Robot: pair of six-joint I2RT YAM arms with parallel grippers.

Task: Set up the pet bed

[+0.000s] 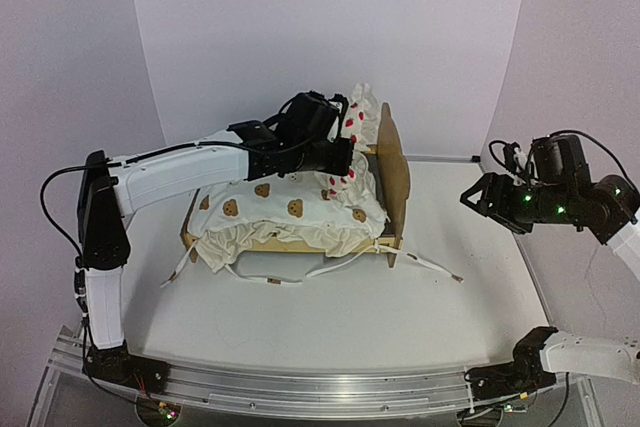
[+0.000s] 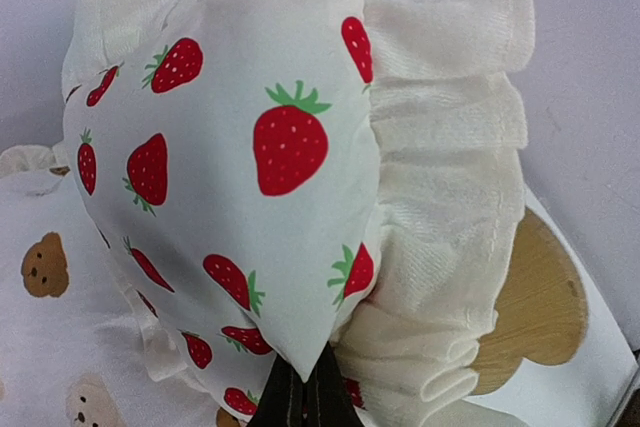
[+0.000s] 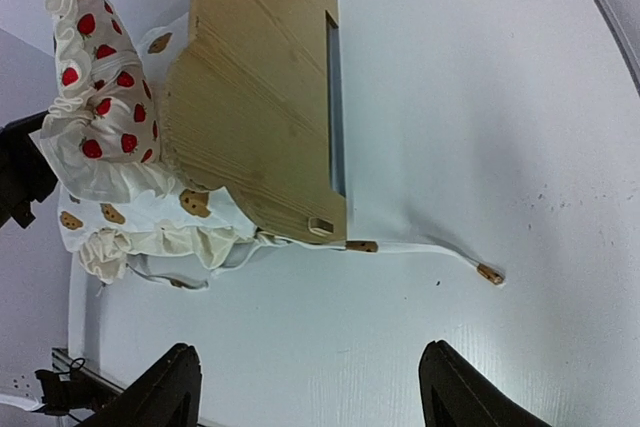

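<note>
Left gripper (image 2: pixel 303 387) clamped shut, reaching forward; right gripper (image 3: pixel 310 387) open, aloft.

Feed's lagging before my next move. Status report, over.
Left gripper shut on strawberry pillow, at the pet bed's head end. Right gripper open, clear of it. Bear-print cushion lies in the bed; tie strings trail on table.

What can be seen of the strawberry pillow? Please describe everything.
The strawberry pillow is white cloth printed with red strawberries, with a cream ruffle around its edge. It stands upright on edge, beside the headboard of the pet bed and over the bear-print cushion. The left gripper pinches its lower edge with shut jaws.
</note>
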